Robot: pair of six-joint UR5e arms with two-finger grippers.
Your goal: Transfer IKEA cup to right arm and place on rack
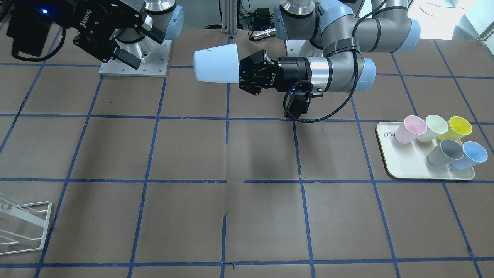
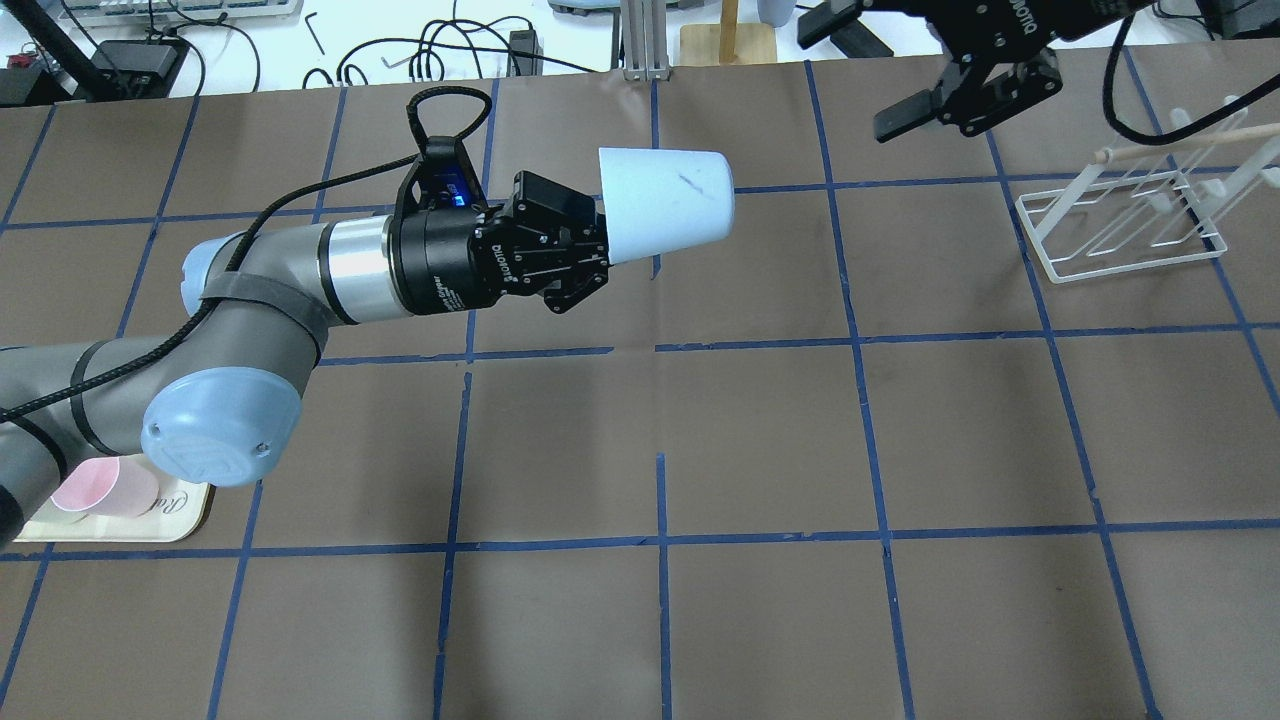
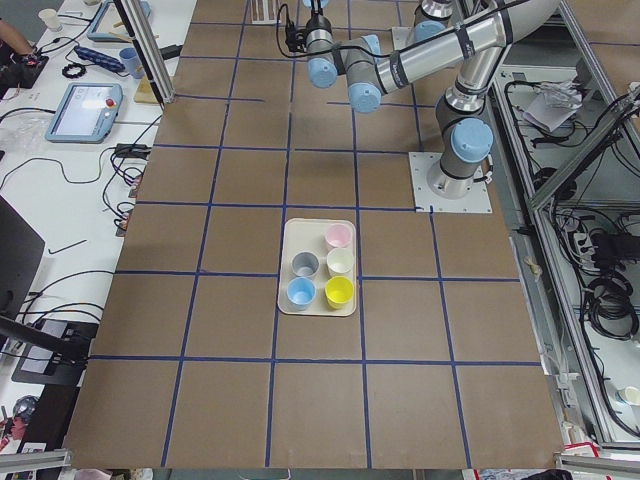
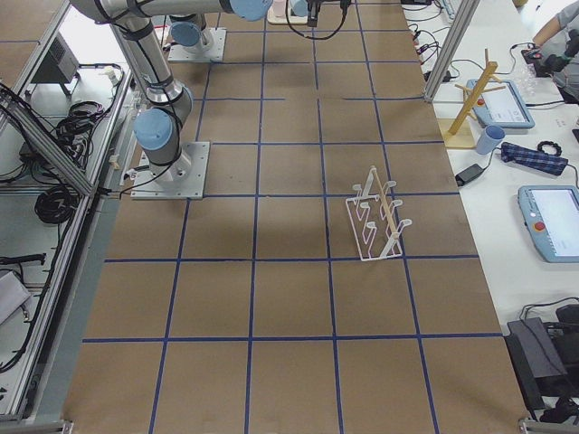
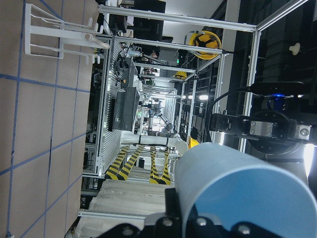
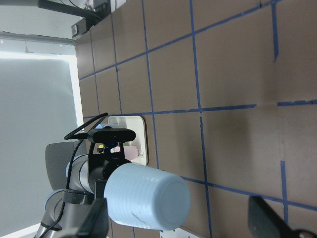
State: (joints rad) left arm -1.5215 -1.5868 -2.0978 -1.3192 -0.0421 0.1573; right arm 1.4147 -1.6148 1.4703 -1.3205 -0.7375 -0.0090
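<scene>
The IKEA cup, a small pale sky-blue tapered plastic tumbler, lies on its side in mid-air in the upper middle of the overhead view. It is clamped at its wide mouth end by the left gripper, the black two-finger tool on the silver arm with the looped ribbed cable. Its narrow closed base points toward the frame's right. That hold seems chosen for the hand-over: it leaves the whole base end and most of the wall bare for a second grasp. The cup is also carried well above the brown, blue-taped table, clear of anything that could knock it. The left forearm and wrist stretch out nearly level, from the lower left toward the centre. The right gripper, bulky and black, hangs tilted in the top right corner with its two fingers spread wide and nothing between them. It is well apart from the cup. In the right wrist view the cup's base fills the lower left, so that tool looks roughly turned toward its target. The low white wire-frame rack with slanted rods stands at the right edge, near the right arm's side, where the cup must finally go. The cream rectangular tray with the other coloured cups sits at the lower right of the front-facing view.
</scene>
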